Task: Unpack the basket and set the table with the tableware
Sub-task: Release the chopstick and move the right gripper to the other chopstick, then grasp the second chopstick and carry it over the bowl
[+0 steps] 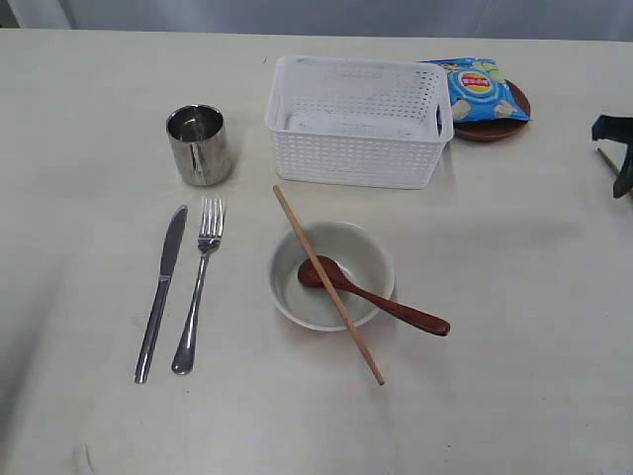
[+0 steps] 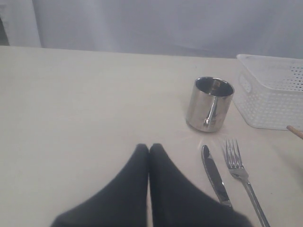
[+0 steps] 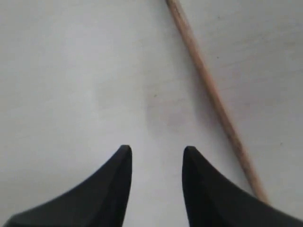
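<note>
Taking basket (image 1: 356, 148) as ref: upright on far part of table (image 1: 514, 346). Cup (image 1: 199, 144) stands upright just left of it. Bowl (image 1: 284, 297) near, in front of basket. Spoon (image 1: 406, 312) has head in bowl, handle out over rim. One chopstick (image 1: 297, 226) lies slanted across bowl rim. Knife (image 1: 161, 294) and fork (image 1: 198, 287) lie side by side, front-left of basket. Chip bag (image 1: 480, 87) sits at basket's right end, on top of brown plate (image 1: 490, 132). Second chopstick (image 3: 213, 94) lies flat on table well right of basket, just beside R gripper (image 3: 155, 149). R tips stand apart, only bare table between, nothing held. L gripper (image 2: 149, 145) is left of basket, tips pressed together, nothing in them.
</note>
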`<state>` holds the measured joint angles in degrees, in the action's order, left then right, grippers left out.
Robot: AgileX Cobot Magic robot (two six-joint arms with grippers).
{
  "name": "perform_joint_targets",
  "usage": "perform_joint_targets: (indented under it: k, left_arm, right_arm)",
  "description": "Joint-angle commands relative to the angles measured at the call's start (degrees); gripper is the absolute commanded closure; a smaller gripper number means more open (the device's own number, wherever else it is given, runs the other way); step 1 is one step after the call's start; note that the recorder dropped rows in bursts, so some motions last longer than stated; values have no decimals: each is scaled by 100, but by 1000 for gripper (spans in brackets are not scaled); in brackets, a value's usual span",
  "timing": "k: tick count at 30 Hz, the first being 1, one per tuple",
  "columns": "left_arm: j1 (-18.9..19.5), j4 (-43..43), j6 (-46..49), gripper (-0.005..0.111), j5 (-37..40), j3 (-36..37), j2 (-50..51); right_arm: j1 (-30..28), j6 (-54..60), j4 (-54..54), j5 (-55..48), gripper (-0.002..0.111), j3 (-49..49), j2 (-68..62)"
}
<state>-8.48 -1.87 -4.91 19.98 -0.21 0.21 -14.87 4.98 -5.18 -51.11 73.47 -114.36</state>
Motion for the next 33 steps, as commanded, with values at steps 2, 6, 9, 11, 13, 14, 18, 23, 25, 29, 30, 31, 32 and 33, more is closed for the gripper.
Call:
perform_joint_targets:
  k: [2,6,9,11,13,14,18,23,25,29,30,31,32,33]
  left_arm:
    - [-27,5,17,107,-12,21,-21]
    - [-27,5,17,107,-12,21,-21]
    - [-27,5,17,107,-12,21,-21]
    - [-27,5,17,107,-12,21,-21]
    - [-27,5,17,107,-12,21,-21]
    - [-27,5,17,107,-12,21,-21]
    - [-27,5,17,107,-12,21,-21]
    - [-27,5,17,107,-12,21,-21]
    - [-27,5,17,107,-12,21,-21]
    - [-27,5,17,107,-12,21,-21]
    - [-27,5,17,107,-12,21,-21]
    - [-27,5,17,107,-12,21,-21]
    - [-27,5,17,107,-12,21,-21]
    - [-27,5,17,107,-12,21,-21]
  right_arm:
    - [-116,793,272,464,67,45,-121]
    - [-172,849,486,627,67,45,-110]
    - [-289,802,654,669,67,45,-120]
    - [-389,764,654,732,67,45,-120]
    - [-516,764,629,770,67,45,-120]
    - [-587,796,518,770,67,45,-131]
    - [-839,1759,-609,639,67,45,-278]
    - [-835,2463,-864,583,67,45,-611]
    - [-835,2476,-814,731,67,45,-705]
    - [-835,2487,-800,696,93,45,-864]
    - [-835,2512,-758,670,103,45,-873]
    - [-835,2501,-744,646,108,45,-873]
    - [-835,2501,-744,617,109,45,-873]
    - [-835,2450,-744,591,109,45,-863]
